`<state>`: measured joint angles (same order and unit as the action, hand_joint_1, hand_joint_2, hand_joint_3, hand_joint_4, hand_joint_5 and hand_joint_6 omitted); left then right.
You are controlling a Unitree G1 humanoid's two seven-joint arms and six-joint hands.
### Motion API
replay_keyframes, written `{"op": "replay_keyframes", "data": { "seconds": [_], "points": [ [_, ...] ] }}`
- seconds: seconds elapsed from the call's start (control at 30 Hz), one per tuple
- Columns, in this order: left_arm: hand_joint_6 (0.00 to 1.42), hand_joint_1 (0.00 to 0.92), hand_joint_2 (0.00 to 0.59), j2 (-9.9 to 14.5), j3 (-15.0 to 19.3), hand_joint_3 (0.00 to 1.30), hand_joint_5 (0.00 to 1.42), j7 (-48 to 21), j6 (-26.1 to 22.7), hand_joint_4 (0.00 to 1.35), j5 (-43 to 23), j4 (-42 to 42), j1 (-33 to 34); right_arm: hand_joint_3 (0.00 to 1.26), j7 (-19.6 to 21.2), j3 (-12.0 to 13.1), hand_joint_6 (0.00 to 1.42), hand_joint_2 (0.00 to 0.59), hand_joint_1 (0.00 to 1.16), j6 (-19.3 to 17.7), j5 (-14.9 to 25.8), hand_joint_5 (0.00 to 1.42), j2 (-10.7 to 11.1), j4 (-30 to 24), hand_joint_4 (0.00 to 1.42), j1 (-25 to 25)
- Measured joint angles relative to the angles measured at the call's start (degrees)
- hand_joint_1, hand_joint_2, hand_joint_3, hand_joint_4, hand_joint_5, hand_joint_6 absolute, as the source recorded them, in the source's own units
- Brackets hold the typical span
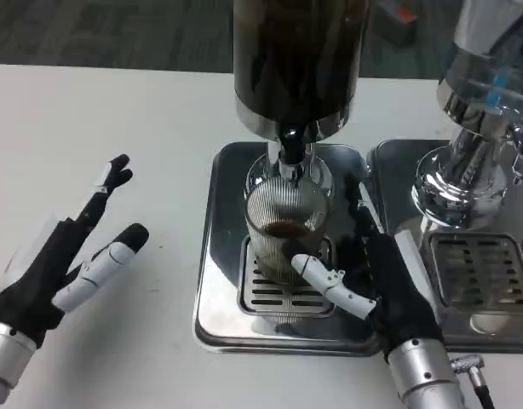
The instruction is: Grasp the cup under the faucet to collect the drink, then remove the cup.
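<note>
A ribbed glass cup with a little dark drink in its bottom stands on the grille of the steel drip tray, right under the faucet of the dark dispenser. My right hand lies at the cup's right. Its thumb reaches across the cup's lower front and touches it, while the dark fingers stretch along the right side with a small gap to the glass. My left hand hovers over the white table at the left, fingers spread, holding nothing.
A second chrome dispenser with its own drip tray stands close on the right, beside my right forearm. Bare white table lies to the left of the tray.
</note>
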<state>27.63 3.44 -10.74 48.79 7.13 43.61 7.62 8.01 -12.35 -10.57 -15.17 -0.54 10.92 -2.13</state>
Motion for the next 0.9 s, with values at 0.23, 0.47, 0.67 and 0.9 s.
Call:
{"op": "replay_keyframes", "data": {
  "seconds": [0.23, 0.47, 0.67, 0.9],
  "points": [
    [0.00, 0.000, 0.133, 0.0, 0.0, 0.00, 0.00, 0.0, -0.4, 0.00, -0.1, -0.2, -0.3, 0.00, -0.4, -0.1, 0.02, 0.178, 0.66, -0.5, 0.4, 0.00, 0.0, 0.3, 0.00, 0.3],
    [0.00, 0.000, 0.133, 0.0, 0.0, 0.00, 0.00, 0.0, -0.6, 0.00, -0.1, -0.4, -0.4, 0.00, -1.1, -0.3, 0.01, 0.159, 0.70, -1.0, 0.7, 0.00, 0.0, 0.3, 0.00, 0.3],
    [0.00, 0.000, 0.131, 0.0, 0.0, 0.00, 0.00, -0.2, -0.7, 0.00, -0.2, -0.4, -0.4, 0.00, -2.0, -0.8, 0.00, 0.136, 0.74, -0.8, 0.3, 0.00, 0.4, 0.3, 0.00, 0.2],
    [0.00, 0.000, 0.133, 0.0, 0.2, 0.00, 0.00, -0.2, -1.0, 0.00, -0.3, -0.6, -0.5, 0.00, -2.5, -1.4, 0.00, 0.136, 0.74, 0.7, -1.1, 0.00, 0.7, -0.2, 0.00, 0.4]
  ]
}}
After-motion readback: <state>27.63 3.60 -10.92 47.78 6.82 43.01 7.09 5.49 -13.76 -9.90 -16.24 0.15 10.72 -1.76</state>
